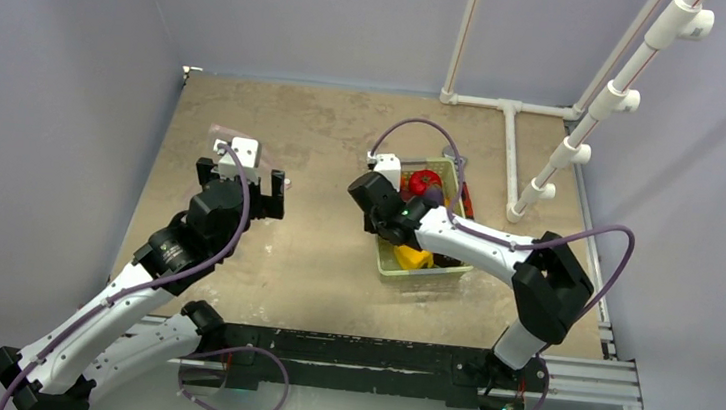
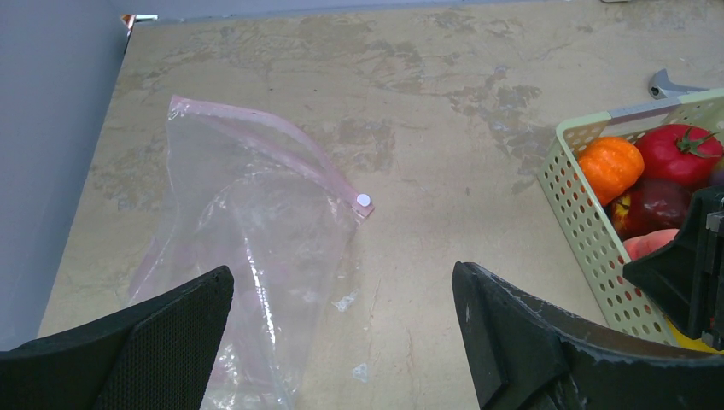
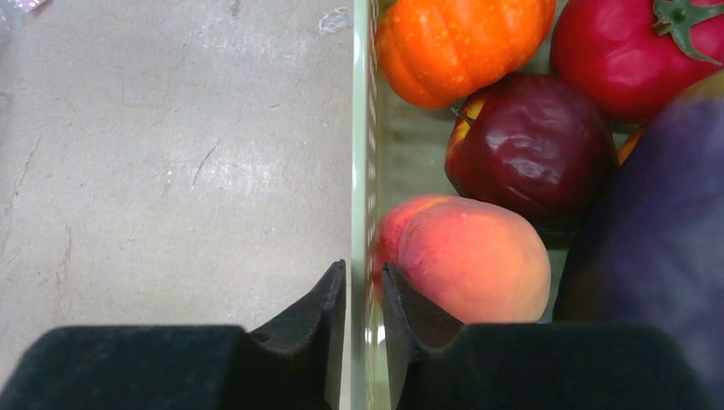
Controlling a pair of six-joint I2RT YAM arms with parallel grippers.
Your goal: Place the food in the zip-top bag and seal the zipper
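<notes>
My right gripper [image 3: 363,278] sat closest, its two black tapered fingers pinched on the thin left wall of the light green slotted plastic basket [image 3: 362,128], one finger outside over bare bench and one inside. The inner finger pressed up against a smooth, round peach-coloured toy fruit [image 3: 474,260]. Crowded around it lay a glossy dark plum-red fruit [image 3: 529,145], a ribbed orange piece [image 3: 457,43], a shiny red tomato with a green stalk [image 3: 632,51] and a bulky purple eggplant [image 3: 662,239]. A yellow pepper [image 1: 412,258] filled the basket's near end. The basket stood toward the bench's right edge, with a white plastic pipe frame [image 1: 512,129] at the far right corner.

My left gripper [image 2: 341,273] hung spread wide and empty over the mottled tan bench top [image 2: 427,102]. Beneath it, near the left edge, the clear crinkly plastic zip-top bag [image 2: 248,213] lay flat and limp, holding no food that I could see. Its pale pink zipper strip [image 2: 273,137] ran slantwise along the far side, well apart from the basket.
</notes>
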